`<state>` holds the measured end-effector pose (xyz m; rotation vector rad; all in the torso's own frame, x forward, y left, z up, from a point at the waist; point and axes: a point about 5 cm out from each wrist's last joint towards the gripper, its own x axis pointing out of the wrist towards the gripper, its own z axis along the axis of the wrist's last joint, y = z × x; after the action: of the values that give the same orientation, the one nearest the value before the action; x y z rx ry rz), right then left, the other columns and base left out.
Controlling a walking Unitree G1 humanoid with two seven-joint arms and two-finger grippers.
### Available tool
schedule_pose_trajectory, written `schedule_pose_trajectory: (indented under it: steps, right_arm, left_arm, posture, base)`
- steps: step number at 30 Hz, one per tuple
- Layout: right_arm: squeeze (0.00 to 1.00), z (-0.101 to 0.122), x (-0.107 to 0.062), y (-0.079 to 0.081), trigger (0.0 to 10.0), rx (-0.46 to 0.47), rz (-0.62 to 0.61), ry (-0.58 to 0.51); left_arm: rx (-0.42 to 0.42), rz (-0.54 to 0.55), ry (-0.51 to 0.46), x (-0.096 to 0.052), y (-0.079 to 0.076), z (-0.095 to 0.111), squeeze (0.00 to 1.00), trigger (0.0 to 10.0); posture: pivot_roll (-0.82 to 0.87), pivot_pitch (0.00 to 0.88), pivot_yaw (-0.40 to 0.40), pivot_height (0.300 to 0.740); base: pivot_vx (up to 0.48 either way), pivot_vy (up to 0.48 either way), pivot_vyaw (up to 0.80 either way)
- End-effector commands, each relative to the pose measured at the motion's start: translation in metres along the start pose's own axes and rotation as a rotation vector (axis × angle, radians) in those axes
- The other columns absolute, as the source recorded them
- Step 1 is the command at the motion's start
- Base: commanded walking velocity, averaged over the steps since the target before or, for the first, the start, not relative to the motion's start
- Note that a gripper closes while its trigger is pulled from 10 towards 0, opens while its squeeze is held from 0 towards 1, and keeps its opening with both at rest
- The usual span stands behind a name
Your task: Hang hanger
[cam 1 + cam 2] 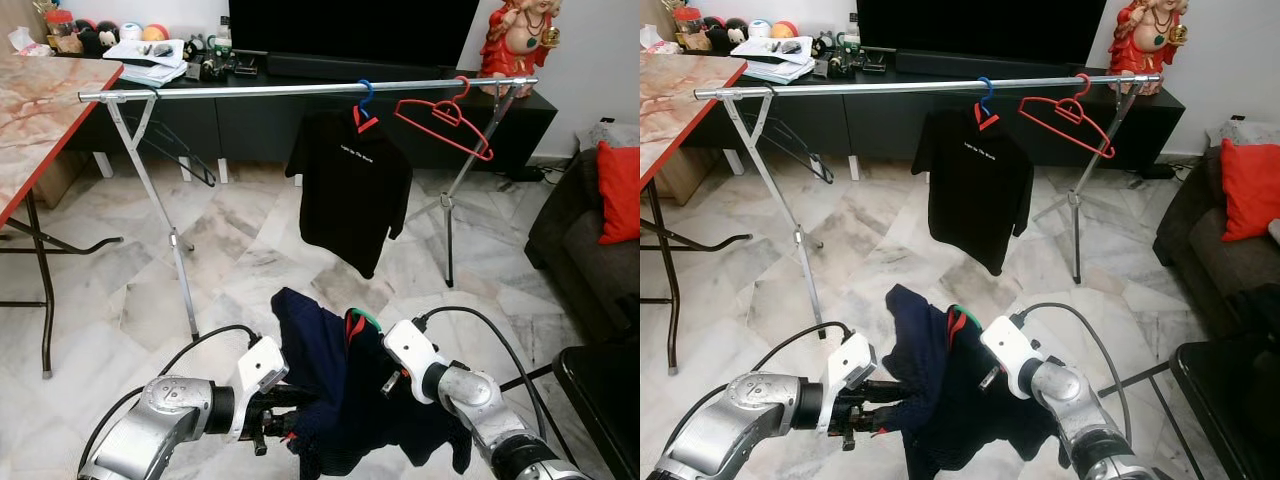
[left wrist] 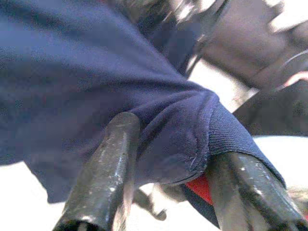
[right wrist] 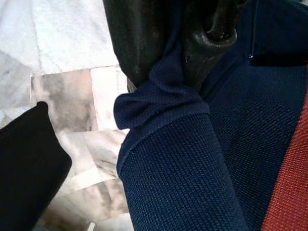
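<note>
My left hand and right hand (image 1: 385, 385) both pinch the navy shirt (image 1: 340, 400) low in the frame; its hanger isn't yet on the rail (image 1: 300, 90) across the top.

Two silver arms hold a navy shirt (image 1: 345, 400) low over a marble floor (image 1: 230, 250). The left end effector (image 1: 285, 425) and right end effector (image 1: 392, 385) are in its folds. Beyond, a rail (image 1: 300, 90) carries a black shirt (image 1: 350, 185) and an empty red hanger (image 1: 445, 120).
</note>
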<state>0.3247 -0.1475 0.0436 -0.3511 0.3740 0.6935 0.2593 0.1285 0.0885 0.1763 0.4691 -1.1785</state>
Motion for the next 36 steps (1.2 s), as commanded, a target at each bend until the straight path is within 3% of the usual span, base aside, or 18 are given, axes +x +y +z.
schedule_pose_trajectory:
  steps: [1,2,6,7,13,18,20,21,22,23,27,29,32,33,34,36]
  right_arm:
    - [0.0,0.009,-0.001,-0.01,0.0,0.043,-0.053,-0.037]
    - [0.0,0.009,0.0,-0.01,0.0,0.051,-0.056,-0.039]
    - [0.0,0.01,0.002,-0.008,0.0,0.071,-0.065,-0.052]
    - [0.0,0.01,0.002,-0.009,0.0,0.097,-0.081,-0.058]
    - [0.0,0.011,0.003,-0.009,0.0,0.124,-0.084,-0.062]
    - [0.0,0.012,0.003,-0.012,0.0,0.198,-0.096,-0.075]
    - [0.0,0.011,0.002,-0.012,0.0,0.198,-0.098,-0.073]
    - [0.0,0.01,0.002,-0.012,0.0,0.22,-0.102,-0.074]
    - [0.0,0.01,0.002,-0.012,0.0,0.22,-0.102,-0.074]
    - [0.0,0.01,0.001,-0.013,0.0,0.228,-0.104,-0.074]
    - [0.0,0.008,0.0,-0.013,0.0,0.225,-0.105,-0.07]
    - [0.0,0.008,0.0,-0.013,0.0,0.235,-0.109,-0.073]
    - [0.0,0.008,0.0,-0.014,0.0,0.243,-0.112,-0.078]
    - [0.0,0.009,0.0,-0.014,0.0,0.253,-0.114,-0.085]
    - [0.0,0.01,0.001,-0.015,0.0,0.256,-0.114,-0.087]
    - [0.0,0.011,0.001,-0.015,0.0,0.254,-0.113,-0.089]
  left_arm:
    - [0.047,0.017,0.074,0.003,0.0,-0.009,1.0,10.0]
    - [0.043,0.114,0.098,0.005,0.011,-0.012,1.0,10.0]
    - [0.06,0.202,0.086,0.006,0.02,-0.008,1.0,10.0]
    - [0.099,0.245,0.131,0.005,0.024,-0.011,0.0,10.0]
    - [0.142,0.308,0.151,0.005,0.03,-0.014,0.0,10.0]
    - [0.2,0.471,0.098,0.005,0.045,-0.008,0.0,10.0]
    - [0.15,0.514,0.028,0.004,0.048,-0.003,0.0,10.0]
    - [0.067,0.52,-0.091,0.003,0.049,0.007,0.0,10.0]
    - [0.067,0.52,-0.091,0.003,0.049,0.007,0.0,10.0]
    - [-0.022,0.509,-0.198,0.001,0.049,0.015,0.0,10.0]
    - [-0.055,0.428,-0.273,-0.001,0.043,0.022,0.0,10.0]
    - [-0.039,0.232,-0.218,0.001,0.025,0.017,0.0,10.0]
    - [-0.018,0.143,-0.142,0.001,0.016,0.009,0.0,10.0]
    - [0.053,0.053,0.02,-0.001,0.006,-0.008,0.0,10.0]
    - [0.088,0.009,0.096,-0.003,0.001,-0.017,0.0,10.0]
    - [0.108,-0.028,0.154,-0.006,-0.003,-0.023,0.0,10.0]
  posture:
    - [0.05,0.098,-0.096,0.74]
    - [0.05,0.097,-0.096,0.74]
    - [0.05,0.097,-0.095,0.74]
    - [0.05,0.096,-0.095,0.74]
    - [0.05,0.095,-0.094,0.74]
    - [0.05,0.093,-0.092,0.74]
    - [0.05,0.092,-0.092,0.74]
    - [0.05,0.091,-0.09,0.74]
    - [0.05,0.091,-0.09,0.74]
    - [0.05,0.091,-0.09,0.74]
    - [0.05,0.086,-0.088,0.74]
    - [0.05,0.083,-0.088,0.74]
    - [0.05,0.08,-0.087,0.74]
    - [0.06,0.077,-0.085,0.74]
    - [0.06,0.076,-0.084,0.74]
    - [0.06,0.074,-0.084,0.74]
  base:
    - [0.0,0.0,0.0]
    - [0.0,0.0,0.0]
    - [0.0,0.0,0.0]
    - [0.0,0.0,0.0]
    - [0.0,0.0,0.0]
    - [0.0,0.0,0.0]
    - [0.0,0.0,0.0]
    - [0.0,0.0,0.0]
    - [0.0,0.0,0.0]
    - [0.0,0.0,0.0]
    - [0.0,0.0,0.0]
    - [0.0,0.0,0.0]
    - [0.0,0.0,0.0]
    - [0.0,0.0,0.0]
    - [0.0,0.0,0.0]
    - [0.0,0.0,0.0]
